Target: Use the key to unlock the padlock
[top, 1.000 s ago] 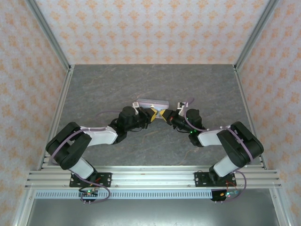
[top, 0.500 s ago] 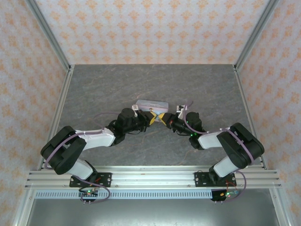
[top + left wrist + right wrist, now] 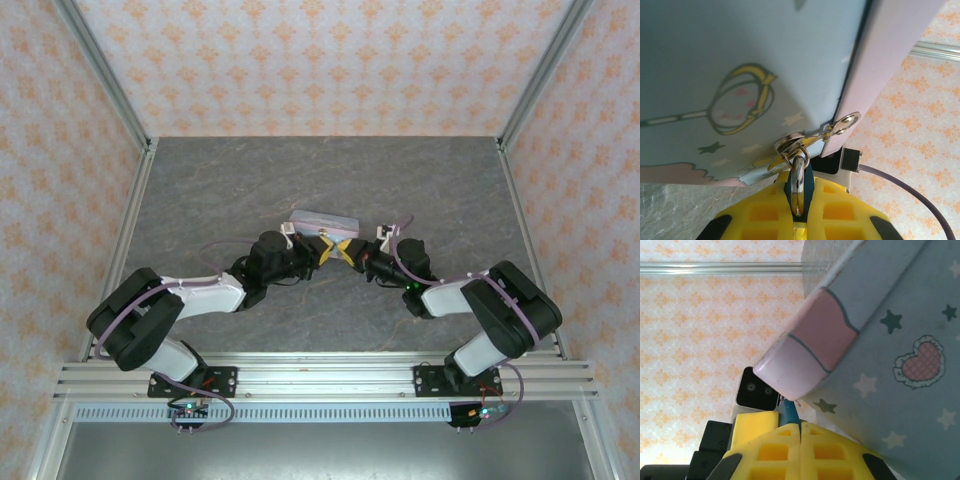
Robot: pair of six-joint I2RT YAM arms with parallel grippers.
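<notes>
Two arms, your left arm (image 3: 200, 292) and your right arm (image 3: 470, 292), are reaching inward from the near edge of the surface (image 3: 200, 180). Their yellow tips are meeting just in front of the tin box (image 3: 322, 219) near the middle.

Your left fingers (image 3: 765, 212) are pinching the padlock (image 3: 798, 187). Its dark blue-green body is sitting between the yellow pads. Its silver shackle is rising out of them and passing through the metal loop (image 3: 790, 145) on the box's edge.

Your right fingers (image 3: 771, 450) are pressing flat against each other. A thin blue-green sliver (image 3: 789, 412) is poking out at their tips, just under the box's rounded corner, and you cannot tell what it is.

Beyond both pairs of fingers, the box's pastel face, printed with stars and a heart, is sitting very close to the wrist cameras.
</notes>
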